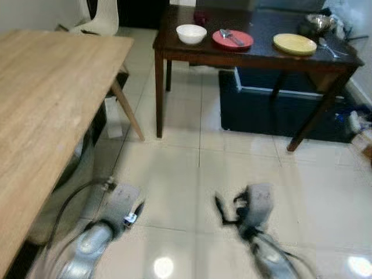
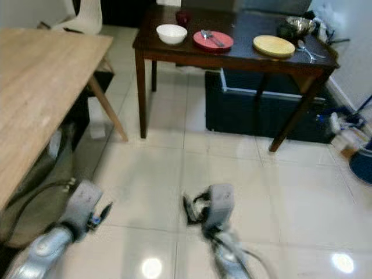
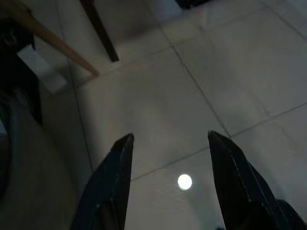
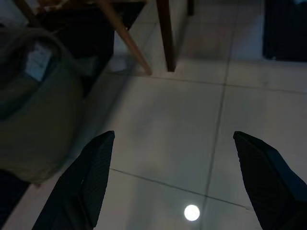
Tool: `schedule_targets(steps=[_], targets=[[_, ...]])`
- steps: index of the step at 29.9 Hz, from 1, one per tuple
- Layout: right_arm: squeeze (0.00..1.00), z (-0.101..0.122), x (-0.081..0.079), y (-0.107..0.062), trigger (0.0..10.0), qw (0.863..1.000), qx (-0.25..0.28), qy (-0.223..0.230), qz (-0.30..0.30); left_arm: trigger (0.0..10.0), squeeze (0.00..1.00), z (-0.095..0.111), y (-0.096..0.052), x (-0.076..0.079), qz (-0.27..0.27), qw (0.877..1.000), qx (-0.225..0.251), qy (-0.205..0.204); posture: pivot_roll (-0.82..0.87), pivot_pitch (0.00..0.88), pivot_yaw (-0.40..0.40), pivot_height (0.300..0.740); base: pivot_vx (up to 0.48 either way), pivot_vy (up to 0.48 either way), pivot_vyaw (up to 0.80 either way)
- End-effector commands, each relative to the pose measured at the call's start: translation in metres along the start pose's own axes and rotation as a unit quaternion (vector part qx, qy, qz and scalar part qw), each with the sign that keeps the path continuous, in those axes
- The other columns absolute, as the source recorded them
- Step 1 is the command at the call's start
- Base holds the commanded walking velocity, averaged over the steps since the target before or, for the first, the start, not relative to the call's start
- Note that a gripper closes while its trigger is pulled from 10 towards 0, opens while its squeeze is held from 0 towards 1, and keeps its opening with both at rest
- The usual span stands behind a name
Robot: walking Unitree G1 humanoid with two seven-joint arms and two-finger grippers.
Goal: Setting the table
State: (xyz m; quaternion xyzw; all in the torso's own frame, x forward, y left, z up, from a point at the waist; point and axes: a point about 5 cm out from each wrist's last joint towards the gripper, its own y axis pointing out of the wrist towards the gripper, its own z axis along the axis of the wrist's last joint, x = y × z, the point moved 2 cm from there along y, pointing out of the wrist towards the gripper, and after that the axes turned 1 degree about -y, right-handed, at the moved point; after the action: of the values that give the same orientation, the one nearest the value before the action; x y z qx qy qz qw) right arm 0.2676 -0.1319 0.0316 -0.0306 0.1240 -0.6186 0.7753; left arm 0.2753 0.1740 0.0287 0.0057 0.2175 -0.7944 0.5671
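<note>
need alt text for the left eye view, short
A dark wooden table across a tiled floor holds a white bowl, a red plate with cutlery, and a yellow plate. A light wooden table stands at left; both robot pincers hang empty.

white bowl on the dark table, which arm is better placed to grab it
Right, probably. The white bowl sits at the dark table's left end, nearer the right gripper's side. Both grippers are open and over the floor, far from the table.

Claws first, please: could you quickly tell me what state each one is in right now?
Left claw: open, holding nothing.
Right claw: open, holding nothing.
</note>
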Motion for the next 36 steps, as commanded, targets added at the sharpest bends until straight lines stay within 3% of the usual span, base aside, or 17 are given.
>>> schedule_targets(steps=[1,16,36], targets=[[0.0,-0.004,0.007,-0.003,10.0,1.0,-0.009,0.0,-0.01,10.0,0.0,-0.001,0.0,0.005,-0.009,1.0,-0.001,0.001,-0.11,0.01,0.018,0.74,0.349,0.0,0.0],[0.0,-0.006,0.004,-0.005,10.0,1.0,-0.011,-0.003,-0.005,10.0,0.0,-0.002,-0.001,0.006,-0.015,1.0,-0.001,0.008,-0.12,0.0,0.021,0.74,0.342,0.0,0.0],[0.0,-0.007,0.004,-0.006,10.0,1.0,-0.014,-0.004,-0.005,10.0,0.0,0.018,0.002,0.008,-0.048,0.998,0.031,0.004,-0.12,0.006,0.023,0.74,0.0,-0.013,0.0]])
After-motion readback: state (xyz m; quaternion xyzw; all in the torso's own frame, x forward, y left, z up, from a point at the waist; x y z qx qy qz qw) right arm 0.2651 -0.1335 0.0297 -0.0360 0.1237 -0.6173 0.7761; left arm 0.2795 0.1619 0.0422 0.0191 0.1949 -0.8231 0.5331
